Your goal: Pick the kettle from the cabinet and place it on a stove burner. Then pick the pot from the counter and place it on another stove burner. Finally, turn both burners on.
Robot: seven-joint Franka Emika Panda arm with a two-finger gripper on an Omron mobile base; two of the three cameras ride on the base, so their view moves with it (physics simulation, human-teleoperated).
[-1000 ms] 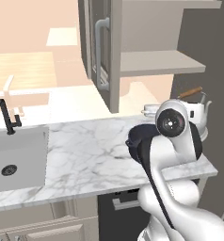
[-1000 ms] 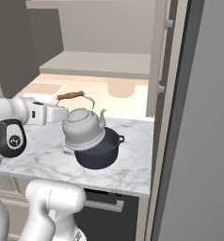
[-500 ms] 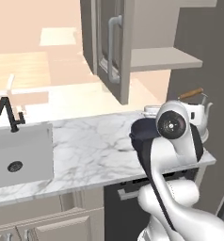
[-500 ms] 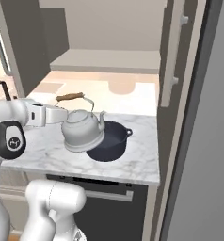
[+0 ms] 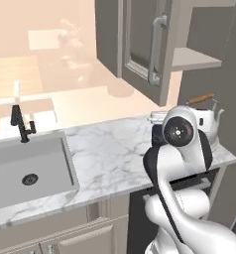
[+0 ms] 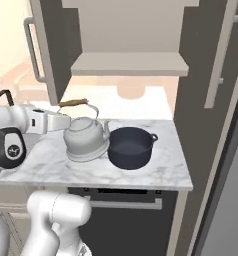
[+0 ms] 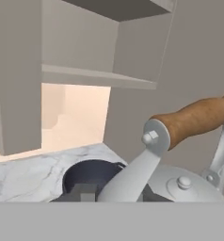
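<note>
Jaws nearly closed on the metal side arm of the kettle's handle, held just beside the pot (image 6: 130,147) above the tabletop (image 6: 156,172); risk of knocking the pot if swung low.

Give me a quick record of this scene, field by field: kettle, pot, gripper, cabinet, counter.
kettle: silver kettle held above the counter by its handle, beside the pot
pot: dark pot on the counter, to the kettle's right in the right base view
gripper: gripper shut on the kettle's handle, at its left end in the right base view
cabinet: cabinet door open, shelf bare where it shows
counter: marble counter, with a sink and black faucet at its left end
</note>
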